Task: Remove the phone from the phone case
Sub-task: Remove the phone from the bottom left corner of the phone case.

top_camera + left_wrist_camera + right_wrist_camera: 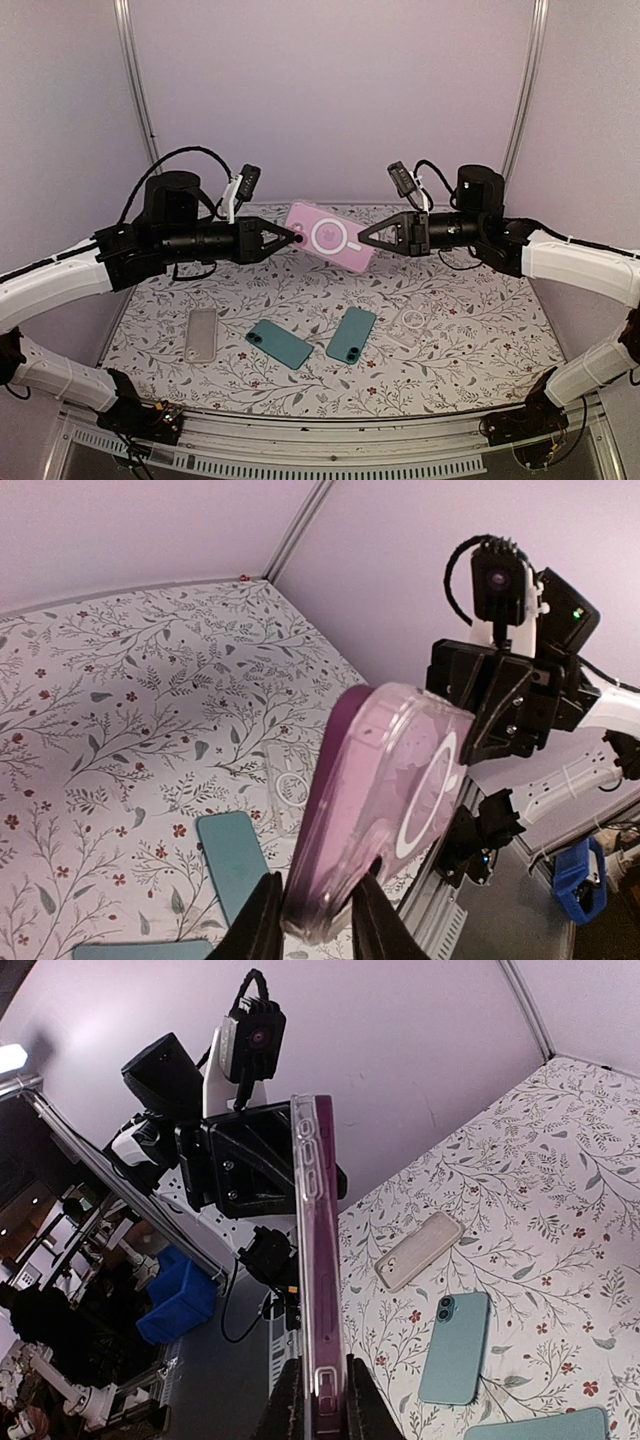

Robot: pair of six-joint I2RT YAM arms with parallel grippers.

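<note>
Pink phone in clear plastic case [330,237] aloft, long axis arm-to-arm; left gripper [298,238] open at one end, right gripper [360,241] pinches the other.

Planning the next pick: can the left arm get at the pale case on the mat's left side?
Probably not yet: the left claw is still at the pink phone, opening, though nothing covers the pale case.
</note>
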